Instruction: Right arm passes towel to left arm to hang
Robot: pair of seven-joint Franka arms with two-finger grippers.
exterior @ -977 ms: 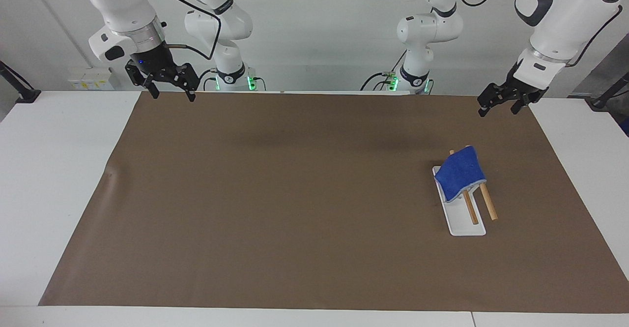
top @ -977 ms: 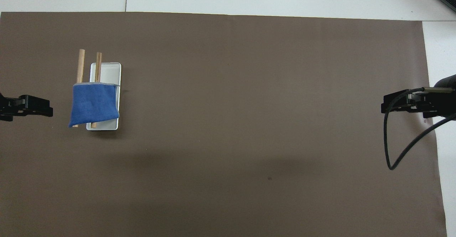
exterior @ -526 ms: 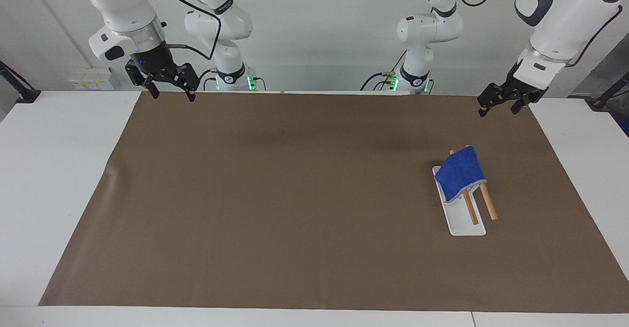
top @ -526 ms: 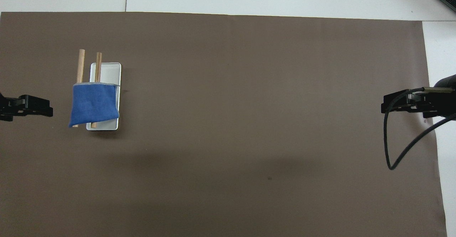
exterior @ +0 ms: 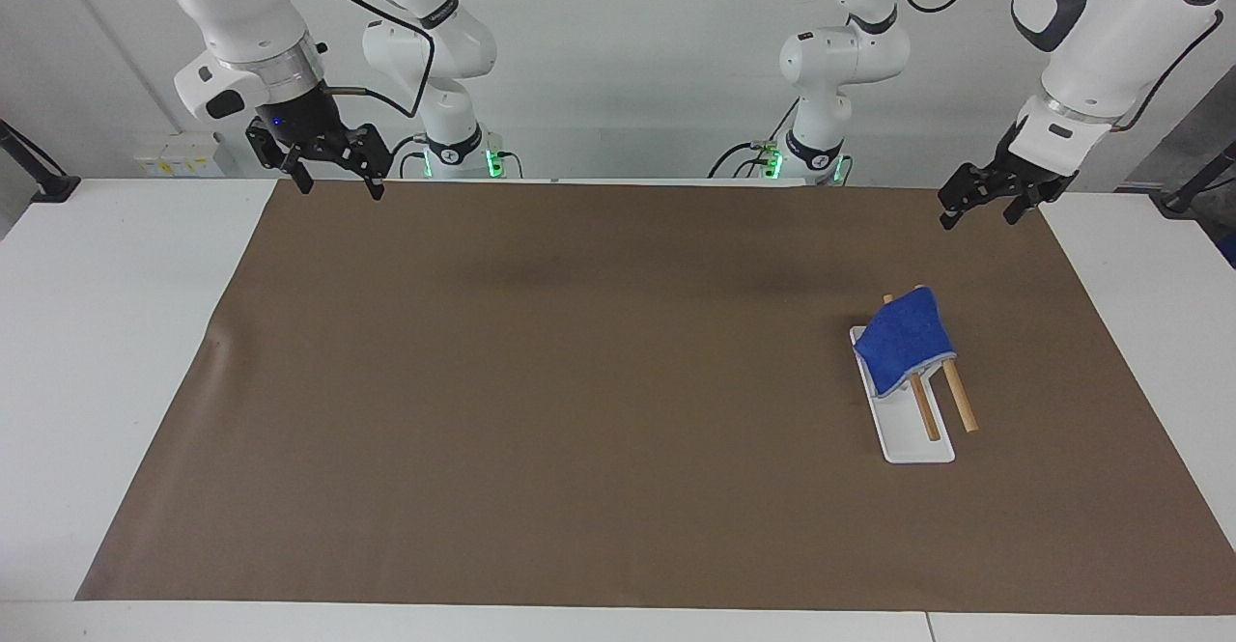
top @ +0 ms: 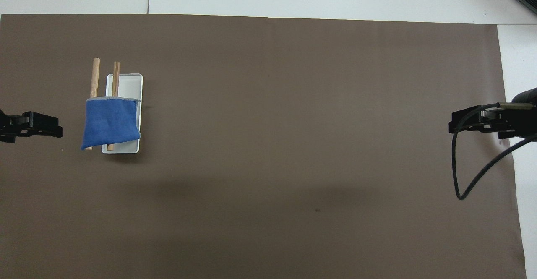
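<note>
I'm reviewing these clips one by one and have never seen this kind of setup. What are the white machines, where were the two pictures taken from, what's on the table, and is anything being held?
Two white robot arms work at one table. One picture faces them from across the table; the other looks steeply down from above their end, so the sides swap between the two.

The right arm's tool hangs open over one side of the brown mat, holding nothing. The left arm's tool hangs open and empty over the mat's other side.

On the mat, toward the left arm's end, sits a white rack with two wooden rods. The blue towel is draped over those rods, so nothing is held.
</note>
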